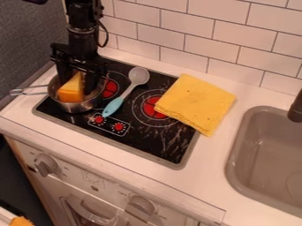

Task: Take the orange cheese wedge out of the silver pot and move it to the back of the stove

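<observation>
White rectangular tiles (198, 46) with dark joints line the wall across the top of the frame, and a dark grey panel (29, 42) stands at the upper left. In the camera view, a white counter (206, 176) runs slantwise below them, with a black stovetop (154, 141) set into it.

The robot arm (82, 33) comes in from the top edge at the upper left, and its black gripper (75, 83) is lowered at a metal pot (75, 107) on the stovetop's left part. The claw is wide, its two sides well apart at the orange block (71, 94) in the pot; whether either side touches the block I cannot tell. The block has a paler slanted face, and its narrow end points up. The pot's wire handle (29, 91) sticks out toward the left edge.

Just right of the pot, a spoon (139, 76) with a grey bowl and a light blue handle lies slanted between two red burner marks. A folded yellow cloth (198, 102) lies right of the centre, partly on the stovetop and partly on the counter. At the right edge are a grey sink (235, 170) and a dark faucet (296, 108). Below, the white front carries knobs (46, 164), and something orange (21, 221) shows in the lower left corner.
</observation>
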Controlling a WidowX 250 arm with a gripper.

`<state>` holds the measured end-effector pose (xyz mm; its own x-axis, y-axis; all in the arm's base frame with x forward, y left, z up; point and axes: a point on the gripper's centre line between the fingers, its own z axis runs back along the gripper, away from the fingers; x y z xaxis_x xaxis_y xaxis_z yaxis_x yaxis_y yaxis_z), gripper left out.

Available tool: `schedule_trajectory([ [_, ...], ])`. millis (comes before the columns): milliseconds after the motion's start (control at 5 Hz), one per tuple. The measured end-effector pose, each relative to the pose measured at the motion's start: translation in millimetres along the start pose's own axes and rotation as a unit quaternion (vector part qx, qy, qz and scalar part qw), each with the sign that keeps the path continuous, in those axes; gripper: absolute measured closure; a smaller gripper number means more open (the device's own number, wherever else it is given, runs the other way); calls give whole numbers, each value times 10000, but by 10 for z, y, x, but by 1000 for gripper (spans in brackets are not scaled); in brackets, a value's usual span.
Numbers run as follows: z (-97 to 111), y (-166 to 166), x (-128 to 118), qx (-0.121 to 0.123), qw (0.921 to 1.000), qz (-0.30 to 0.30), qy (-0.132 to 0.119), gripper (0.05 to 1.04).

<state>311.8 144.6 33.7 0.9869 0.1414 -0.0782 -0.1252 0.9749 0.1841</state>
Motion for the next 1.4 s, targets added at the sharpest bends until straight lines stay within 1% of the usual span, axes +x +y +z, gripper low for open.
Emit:
schedule_trajectory([
  [200,-5,15,-24,-35,10000,-1,58,684],
  [400,99,26,-53,-114,9999,5,51,694],
  [600,463,103,26,-170,9996,222,-78,694],
  [800,786,124,368,-266,9987,331,-264,695],
  [1000,768,-67,722,-268,9992,255,-127,694],
  [1200,712,-110,905,-178,9993,316,-22,694],
  [1400,607,-103,911,-81,9995,296,105,694],
])
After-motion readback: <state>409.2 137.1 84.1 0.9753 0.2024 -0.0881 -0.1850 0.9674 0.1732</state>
